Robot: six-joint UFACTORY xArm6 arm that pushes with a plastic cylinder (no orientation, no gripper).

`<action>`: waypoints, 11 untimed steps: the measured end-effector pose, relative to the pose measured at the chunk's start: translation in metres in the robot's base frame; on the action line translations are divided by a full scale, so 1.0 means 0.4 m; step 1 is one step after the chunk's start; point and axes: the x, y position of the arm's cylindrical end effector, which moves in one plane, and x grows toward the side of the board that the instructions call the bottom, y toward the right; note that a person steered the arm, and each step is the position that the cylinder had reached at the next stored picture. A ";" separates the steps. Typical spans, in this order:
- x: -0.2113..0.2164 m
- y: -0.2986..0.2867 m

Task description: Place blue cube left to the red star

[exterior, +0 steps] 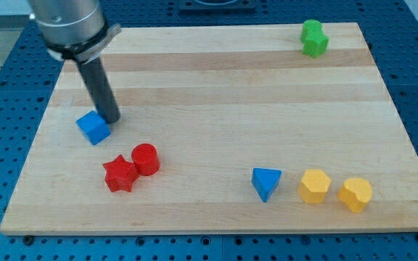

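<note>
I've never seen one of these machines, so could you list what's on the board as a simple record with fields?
tip: my tip at the blue cube's upper right edge
blue cube: view's left
red star: below-right of the cube, touching the red cylinder
blue triangle: bottom centre-right
yellow blocks: bottom right
green block: top right

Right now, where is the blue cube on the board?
The blue cube lies in the view's left part, near the board's left edge, above and left of the red star. My tip is right beside it, at its upper right.
</note>
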 end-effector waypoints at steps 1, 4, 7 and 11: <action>0.047 -0.042; 0.003 -0.095; 0.108 -0.066; 0.165 0.001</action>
